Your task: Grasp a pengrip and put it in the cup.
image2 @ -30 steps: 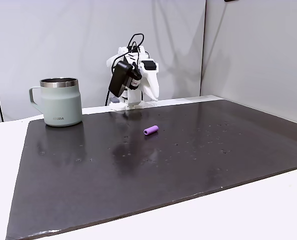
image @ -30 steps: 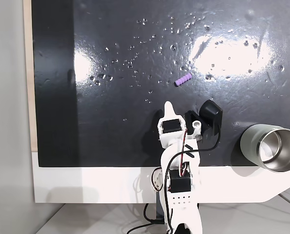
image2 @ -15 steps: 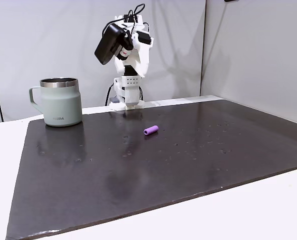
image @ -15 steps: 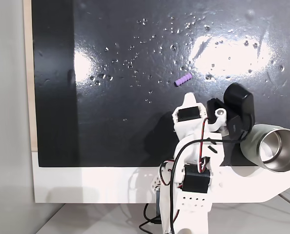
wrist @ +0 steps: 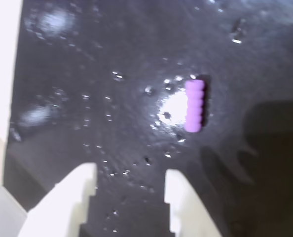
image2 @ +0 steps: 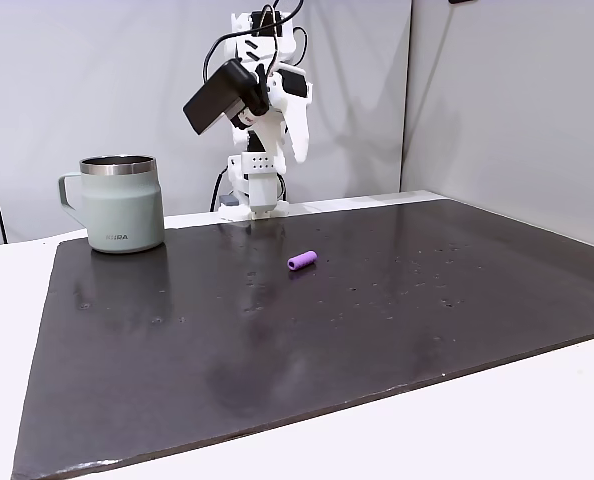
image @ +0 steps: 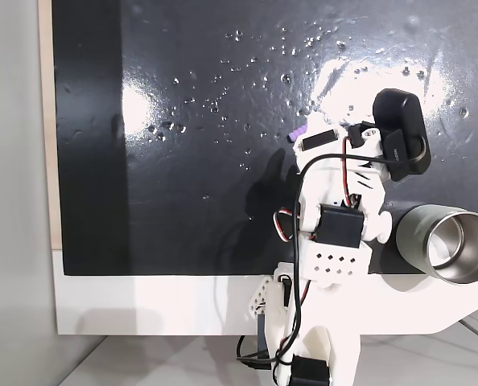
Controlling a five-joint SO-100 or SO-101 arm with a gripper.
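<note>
Approach step is in hand; nothing is grasped yet. The pincer [wrist: 130,173] is seen in the wrist view released and empty, jaws apart with bare mat between them, raised well above the mat [image2: 177,340]. The pengrip [wrist: 194,105] lies flat on the mat, ahead of the pincer and off to its right in the wrist view, not between the fingers [wrist: 178,197]. In a fixed view the pengrip [image2: 302,260] rests untouched near the mat's middle, right of the cup [image2: 122,204] and well apart from it. In the top-down fixed view only the pengrip's end [image: 298,132] shows beside the arm [image: 335,225]; the cup [image: 448,244] lies at the mat's near right edge in that view, just beside the arm's base. The cup stands upright on the mat, handle to the left in the side fixed view.

Judged next: the pincer has to be shifted rightward in the wrist view until the pengrip is centred between the jaws, then lowered to the mat and closed across the short tube. After that a lift and a carry to the cup's rim are called for.
</note>
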